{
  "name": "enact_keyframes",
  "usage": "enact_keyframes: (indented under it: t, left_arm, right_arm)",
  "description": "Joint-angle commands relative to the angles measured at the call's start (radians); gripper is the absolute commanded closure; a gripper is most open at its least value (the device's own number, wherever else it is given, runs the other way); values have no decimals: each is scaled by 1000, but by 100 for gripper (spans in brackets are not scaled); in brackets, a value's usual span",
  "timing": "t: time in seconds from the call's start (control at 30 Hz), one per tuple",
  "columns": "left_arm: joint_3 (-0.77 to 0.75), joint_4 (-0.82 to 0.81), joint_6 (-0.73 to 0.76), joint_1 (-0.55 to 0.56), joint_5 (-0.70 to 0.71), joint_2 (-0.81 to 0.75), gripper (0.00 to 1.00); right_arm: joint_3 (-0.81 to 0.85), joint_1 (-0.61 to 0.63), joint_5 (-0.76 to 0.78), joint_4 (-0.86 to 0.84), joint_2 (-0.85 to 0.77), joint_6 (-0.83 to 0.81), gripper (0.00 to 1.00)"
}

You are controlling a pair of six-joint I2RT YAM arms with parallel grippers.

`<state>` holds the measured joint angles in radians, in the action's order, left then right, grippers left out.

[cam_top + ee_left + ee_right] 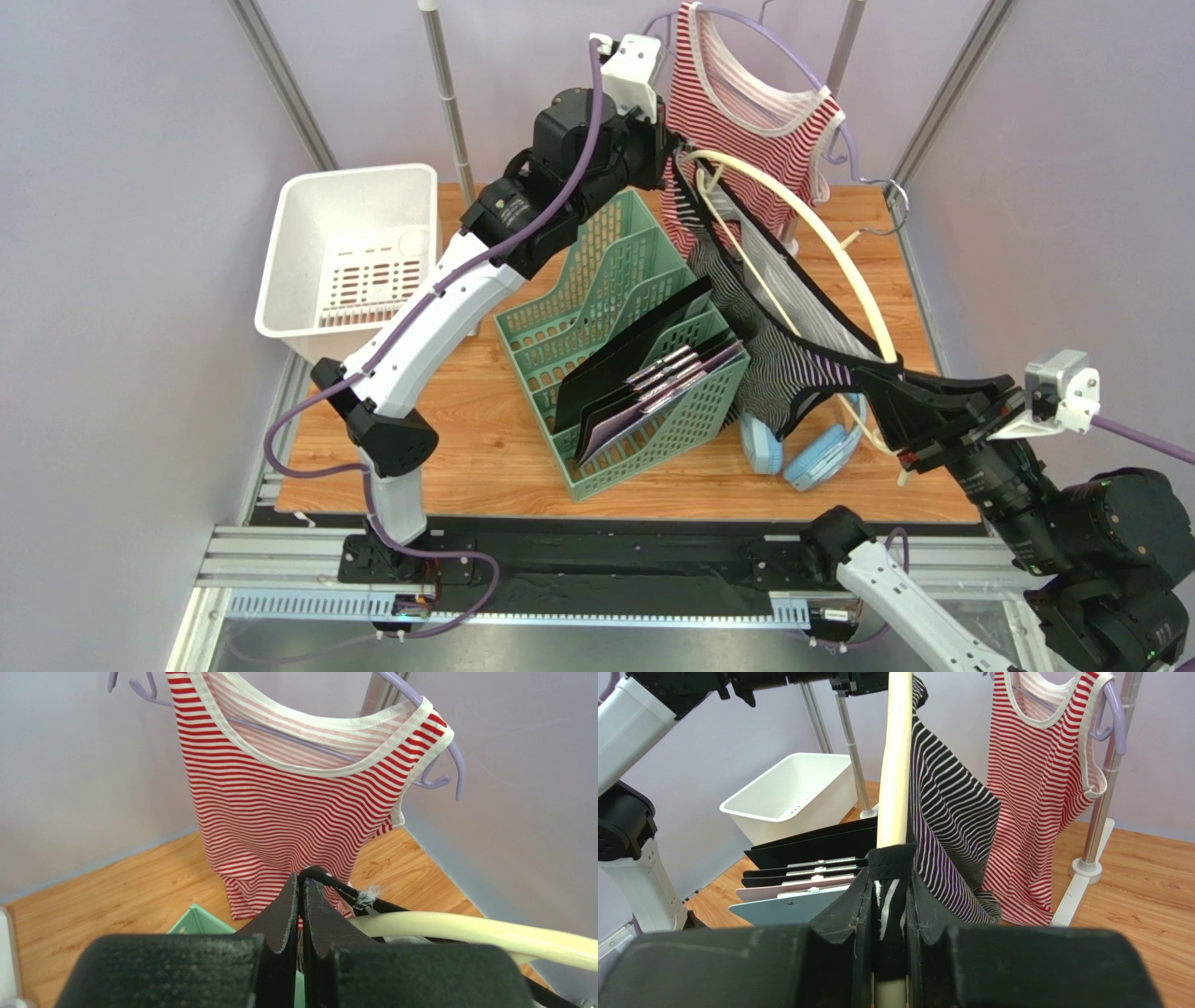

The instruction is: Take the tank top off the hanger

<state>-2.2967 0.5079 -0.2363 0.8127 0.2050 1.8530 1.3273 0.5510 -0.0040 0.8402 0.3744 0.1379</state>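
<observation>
The stripping step is in hand: the black-and-white striped tank top (765,301) hangs on the curved cream plastic hanger (828,245), stretched in the air over the right half of the wooden table (463,462), from its far edge toward the near right corner.

The left gripper (302,882) is pressed fully together, apparently nipping a dark strap edge just beside the hanger's upper end. The right gripper (891,864) stands narrow, clamped on the hanger's lower arm with striped cloth caught between.

I'd judge the next move is drawing that strap off the hanger's end while the right arm holds firm.
</observation>
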Motion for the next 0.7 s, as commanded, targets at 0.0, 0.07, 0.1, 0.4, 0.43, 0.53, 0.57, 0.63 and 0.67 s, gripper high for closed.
enact_keyframes:
  t: [0.0, 0.07, 0.1, 0.4, 0.43, 0.53, 0.57, 0.63, 0.67]
  left_arm:
    - [6, 12, 28, -17, 85, -9, 100]
    - [13, 18, 25, -17, 76, -6, 100]
    - [16, 20, 20, -20, 54, -6, 100]
    - [89, 17, -24, -20, -114, -47, 100]
    - [114, 14, -27, -20, -133, -69, 100]
    - [170, 1, -29, -20, -188, -115, 100]
    - [183, 0, -28, -20, -191, -127, 100]
    - [209, 3, -21, -20, -197, -149, 100]
    - [212, 7, -15, -20, -197, -152, 100]
  right_arm:
    - [16, 0, 2, -138, -46, 23, 100]
    - [10, 0, 2, -167, -57, 26, 100]
    - [4, 0, 2, -179, -61, 31, 100]
    - [-62, 0, 94, -354, -16, 55, 100]
    - [-60, 1, 107, -371, 18, 55, 100]
    - [-73, 0, 137, -409, 87, 46, 100]
    - [-74, 0, 153, -433, 104, 36, 100]
    - [-73, 0, 170, -457, 144, 19, 100]
    - [-70, 0, 189, -470, 184, 6, 100]
